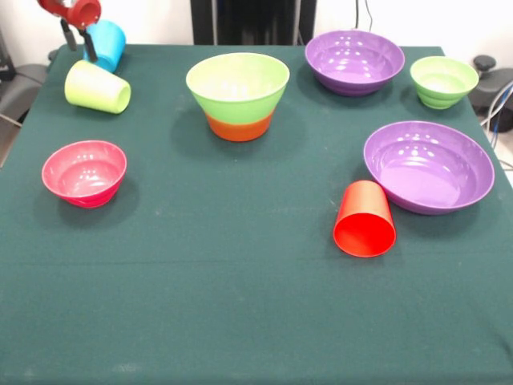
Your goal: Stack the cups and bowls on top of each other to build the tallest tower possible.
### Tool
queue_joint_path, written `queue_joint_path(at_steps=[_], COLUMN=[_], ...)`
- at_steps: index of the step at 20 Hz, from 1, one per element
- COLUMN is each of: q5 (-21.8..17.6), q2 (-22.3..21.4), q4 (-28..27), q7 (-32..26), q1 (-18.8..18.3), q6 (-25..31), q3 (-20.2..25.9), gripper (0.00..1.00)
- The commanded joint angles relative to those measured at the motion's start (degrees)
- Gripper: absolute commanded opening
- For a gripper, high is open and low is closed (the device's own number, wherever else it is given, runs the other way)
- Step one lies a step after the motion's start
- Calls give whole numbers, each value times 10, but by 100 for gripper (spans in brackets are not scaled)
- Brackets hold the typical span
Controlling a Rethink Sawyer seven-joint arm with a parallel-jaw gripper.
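The gripper (80,44) hangs at the far left corner, its dark fingers (90,48) close together just in front of the tipped sky blue cup (108,44); I cannot tell whether they hold it. Beside it lies the lime green cup (96,87). The tower (238,96), a large lime green bowl nested in an orange one, stands empty at far centre. Likely next: carry a cup there, upright.

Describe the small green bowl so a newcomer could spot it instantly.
Start at the green table and go to its far right corner. Two purple bowls sit on that side; the small green bowl stands upright just right of the farther purple bowl. It is the smallest bowl there, and plain lime green, unlike the two-tone tower.
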Motion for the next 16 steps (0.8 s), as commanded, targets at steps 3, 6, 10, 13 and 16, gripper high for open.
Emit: queue_joint_path(at_steps=[3, 6, 10, 13, 16], q5=[-20, -17, -15, -14, -15], q2=[31, 38, 52, 61, 73], q4=[-31, -43, -65, -76, -87], q7=[-72, -77, -89, -94, -96], q1=[33, 37, 36, 36, 37], q6=[20, 28, 37, 38, 37], q3=[35, 39, 45, 49, 52], gripper=[100, 100, 100, 100, 100])
